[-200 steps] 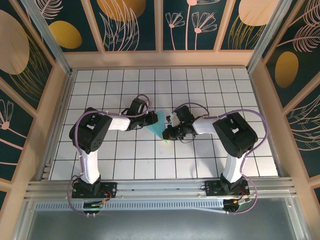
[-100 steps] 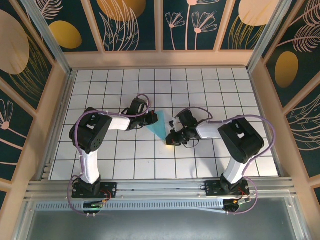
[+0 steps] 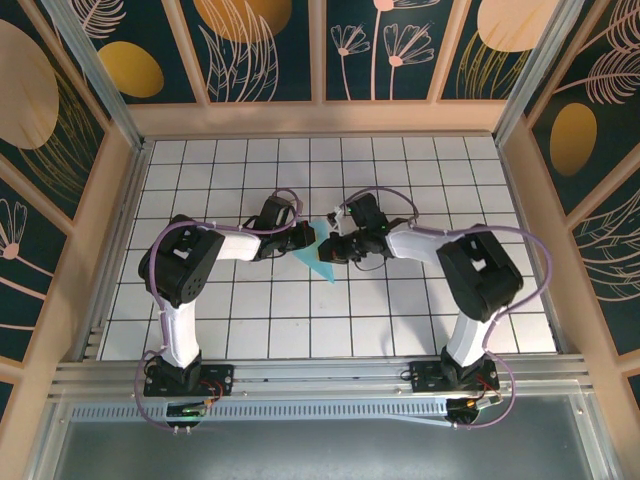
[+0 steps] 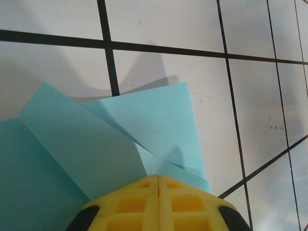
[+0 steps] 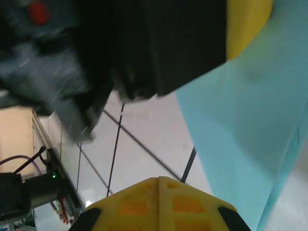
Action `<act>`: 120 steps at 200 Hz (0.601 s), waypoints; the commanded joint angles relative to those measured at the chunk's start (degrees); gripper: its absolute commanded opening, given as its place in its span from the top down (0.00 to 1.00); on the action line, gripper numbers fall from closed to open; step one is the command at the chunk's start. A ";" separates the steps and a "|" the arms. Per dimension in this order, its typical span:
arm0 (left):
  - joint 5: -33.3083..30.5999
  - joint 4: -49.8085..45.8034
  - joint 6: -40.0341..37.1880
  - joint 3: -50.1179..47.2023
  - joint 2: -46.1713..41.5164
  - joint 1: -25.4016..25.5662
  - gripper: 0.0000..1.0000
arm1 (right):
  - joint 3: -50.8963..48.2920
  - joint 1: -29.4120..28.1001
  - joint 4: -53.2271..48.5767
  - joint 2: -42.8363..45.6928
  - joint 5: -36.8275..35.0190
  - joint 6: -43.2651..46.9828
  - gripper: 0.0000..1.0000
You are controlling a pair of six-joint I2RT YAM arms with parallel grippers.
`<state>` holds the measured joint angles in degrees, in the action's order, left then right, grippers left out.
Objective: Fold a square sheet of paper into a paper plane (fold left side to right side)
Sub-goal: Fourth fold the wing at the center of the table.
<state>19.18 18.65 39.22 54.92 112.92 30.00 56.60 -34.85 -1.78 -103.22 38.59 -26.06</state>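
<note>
The sheet of paper [image 3: 316, 263] is light blue and lies folded into a pointed wedge on the white grid, its tip toward the near right. In the left wrist view the paper [image 4: 159, 120] shows two overlapping flaps, the upper one bowed up a little. My left gripper [image 3: 310, 238] is shut, its yellow tips [image 4: 158, 177] resting on the paper's wide end with nothing between them. My right gripper [image 3: 327, 250] is shut too [image 5: 159, 179], raised a little over the paper. It faces the left gripper's black body and yellow finger [image 5: 248, 24].
The white grid table [image 3: 400, 320] stretches on all sides of the paper. Peach-framed patterned walls [image 3: 320, 115] close the back and both sides. Both arms' elbows stand out at the left and right sides, and the grippers meet over the middle.
The right gripper has moved from the paper's near tip up and left, to over the paper close to the left gripper. The left arm and paper have stayed put.
</note>
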 commanded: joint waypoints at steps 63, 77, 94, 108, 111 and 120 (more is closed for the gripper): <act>-1.78 -4.45 -0.56 -0.78 2.24 -0.50 1.00 | 5.94 1.06 4.44 -10.27 -2.92 -0.59 1.00; -1.78 -4.51 -0.58 -0.69 2.37 -0.57 1.00 | 6.59 1.02 3.06 -11.17 -3.81 0.12 1.00; -1.86 -4.71 -0.51 -0.54 2.47 -0.55 1.00 | 6.77 0.88 1.35 -11.92 -4.41 0.98 1.00; -2.03 -4.94 -0.50 -0.42 2.56 -0.52 1.00 | 6.49 0.43 -0.13 -12.13 -5.16 1.81 1.00; -2.04 -5.03 -0.54 -0.41 2.56 -0.57 1.00 | 6.36 0.26 -0.37 -12.10 -5.31 1.95 1.00; -2.21 -5.16 -0.55 -0.34 2.60 -0.54 1.00 | 5.86 0.02 -1.03 -11.94 -5.67 2.26 1.00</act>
<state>19.20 18.63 39.22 54.96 112.92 30.00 62.02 -34.17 0.56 -113.93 35.29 -25.80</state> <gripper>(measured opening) 0.043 0.049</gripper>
